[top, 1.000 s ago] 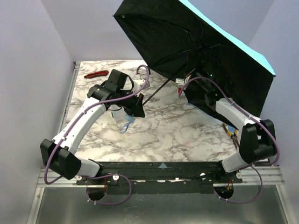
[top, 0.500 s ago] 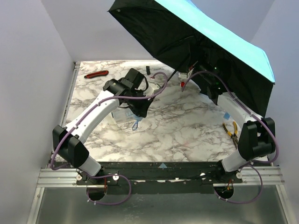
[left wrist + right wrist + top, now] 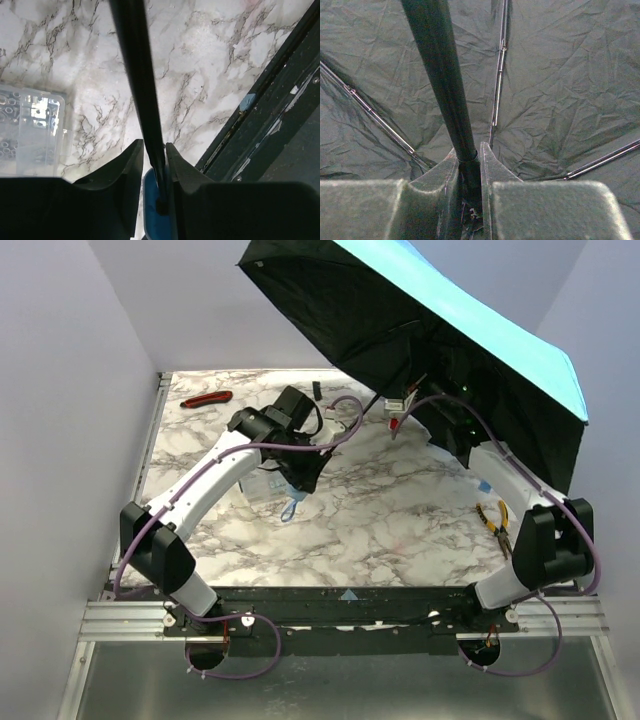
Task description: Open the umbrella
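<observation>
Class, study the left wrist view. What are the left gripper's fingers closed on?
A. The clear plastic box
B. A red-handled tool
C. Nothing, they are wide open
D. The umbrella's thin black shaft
D: in the left wrist view, the left gripper has its fingers pinched on the umbrella shaft just above the blue handle, while the clear plastic box lies apart on the table.

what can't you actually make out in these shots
- the umbrella: its canopy is cut off by the top edge of the top view.
- its handle: the left wrist view shows only a blue sliver between the fingers of the left gripper.
- the right gripper: hidden under the canopy in the top view, seen only in its wrist view, around the shaft.
- the clear box: cut by the left wrist view's left edge, contents too small.
</observation>
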